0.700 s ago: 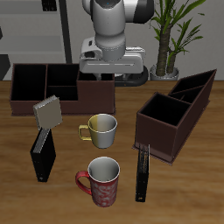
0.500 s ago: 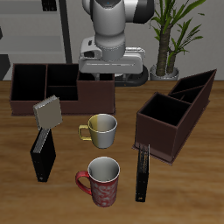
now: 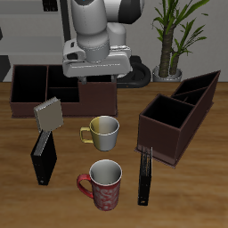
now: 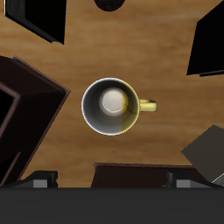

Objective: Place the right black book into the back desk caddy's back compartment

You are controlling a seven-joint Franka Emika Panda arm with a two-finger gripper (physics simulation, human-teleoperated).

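Observation:
The right black book (image 3: 43,157) stands upright near the table's front, a small white mark at its low end; it also shows in the wrist view (image 4: 210,39). The back desk caddy (image 3: 20,109) is a long low dark-brown box at the table's back. Its small middle compartment (image 3: 61,82) lies between the wide end section and the taller block end (image 3: 98,96). My gripper (image 3: 98,75) hangs open and empty above the block end, well back from the book. In the wrist view its fingertips (image 4: 39,181) stand wide apart, and the gripper (image 4: 109,184) looks down on the yellow mug.
A yellow mug (image 3: 103,132) stands mid-table and shows in the wrist view (image 4: 112,107). A red mug (image 3: 105,183) stands near the front. A small grey book (image 3: 49,113) leans by the caddy. A thin black book (image 3: 145,176) stands beside the slanted-wall caddy (image 3: 178,120).
The arm and gripper have shifted sideways along the table's back, toward the black book's side. No object has moved.

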